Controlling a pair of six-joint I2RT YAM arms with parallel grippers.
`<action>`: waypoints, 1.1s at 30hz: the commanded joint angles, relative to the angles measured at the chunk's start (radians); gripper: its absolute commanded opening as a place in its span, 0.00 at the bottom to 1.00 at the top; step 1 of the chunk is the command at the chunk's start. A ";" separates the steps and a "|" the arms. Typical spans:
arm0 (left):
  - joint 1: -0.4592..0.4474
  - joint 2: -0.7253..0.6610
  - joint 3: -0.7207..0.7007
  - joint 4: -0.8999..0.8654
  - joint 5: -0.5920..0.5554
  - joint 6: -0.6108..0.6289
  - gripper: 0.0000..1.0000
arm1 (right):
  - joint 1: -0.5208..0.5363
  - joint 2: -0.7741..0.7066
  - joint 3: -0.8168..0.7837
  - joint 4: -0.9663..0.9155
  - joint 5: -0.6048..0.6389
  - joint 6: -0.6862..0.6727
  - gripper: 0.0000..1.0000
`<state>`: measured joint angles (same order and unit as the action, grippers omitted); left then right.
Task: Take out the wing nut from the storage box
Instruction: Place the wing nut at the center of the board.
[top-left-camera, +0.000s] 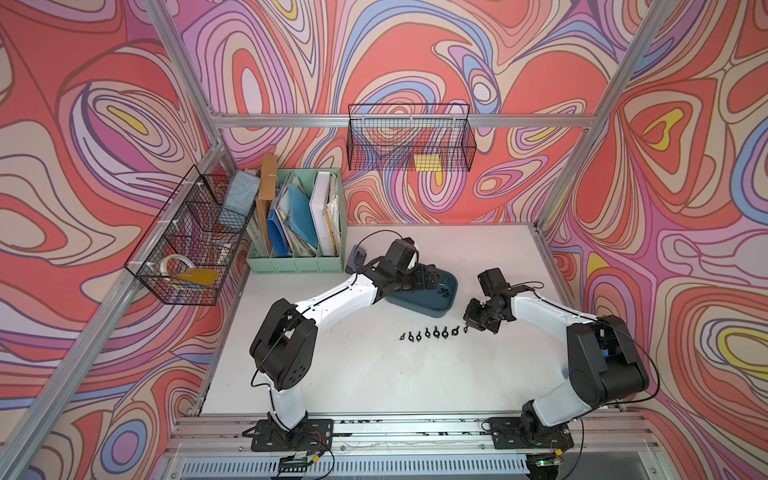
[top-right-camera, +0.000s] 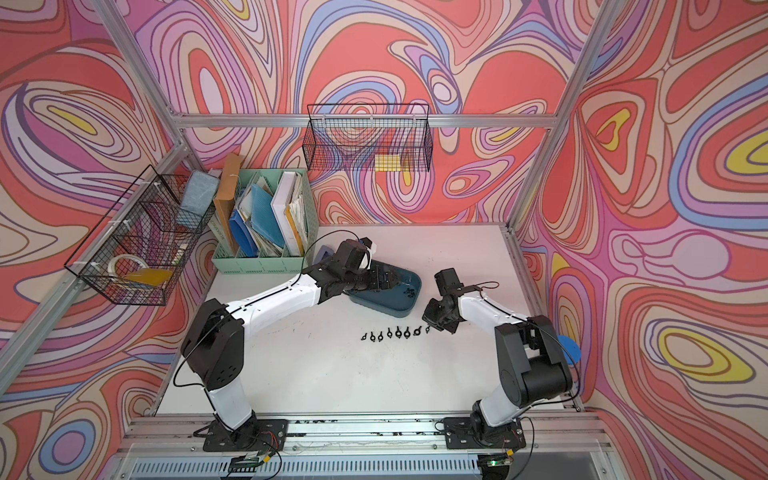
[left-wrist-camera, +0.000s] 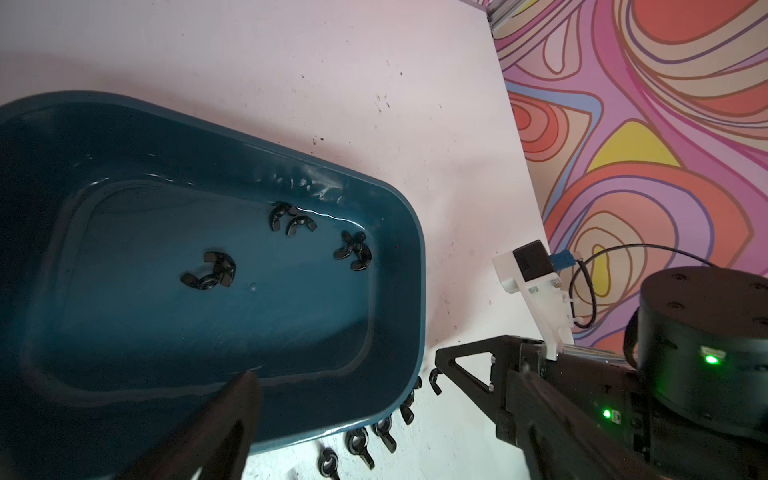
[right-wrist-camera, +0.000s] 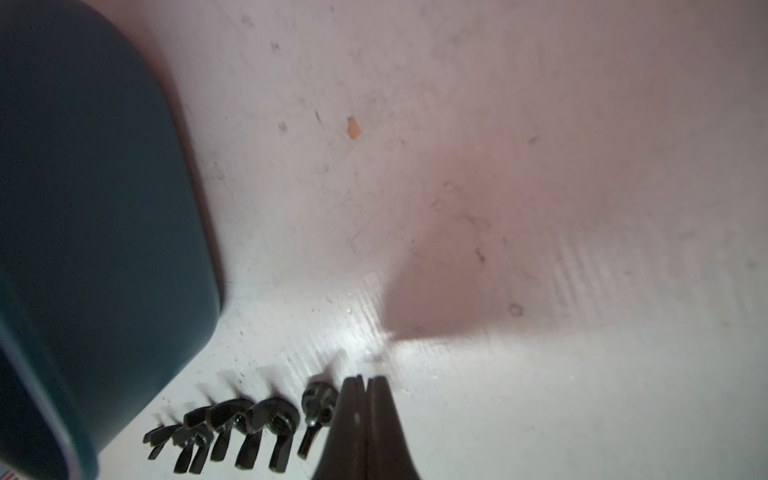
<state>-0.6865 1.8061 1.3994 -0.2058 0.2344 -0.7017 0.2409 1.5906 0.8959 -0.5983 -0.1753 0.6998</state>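
Both top views: the storage box (top-left-camera: 419, 311) lies mid-table (top-left-camera: 374, 374) with the left gripper (top-left-camera: 437, 282) above its interior. The right gripper (top-left-camera: 467, 326) stands at the right end of a row of wing nuts (top-left-camera: 428, 333) in front of the box.

Left wrist view: loose wing nuts (left-wrist-camera: 208, 274) lie on the box floor. One finger (left-wrist-camera: 220, 419) sits far off-centre, so the jaws are spread and hold nothing.

Right wrist view: fingertips (right-wrist-camera: 351, 395) clenched together with a wing nut's thin wing between them, the nearest nut just beside
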 joint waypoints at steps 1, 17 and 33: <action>0.004 -0.051 -0.016 -0.030 -0.032 0.026 0.99 | 0.021 0.029 0.035 -0.015 0.048 -0.001 0.00; 0.006 -0.057 -0.025 -0.030 -0.036 0.026 0.99 | 0.032 0.022 0.038 -0.035 0.061 0.003 0.19; 0.030 0.034 0.115 -0.181 -0.090 0.212 0.85 | 0.031 -0.205 0.104 -0.017 0.163 -0.050 0.62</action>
<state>-0.6697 1.7924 1.4425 -0.3027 0.1707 -0.5903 0.2691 1.4292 0.9787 -0.6579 -0.0444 0.6796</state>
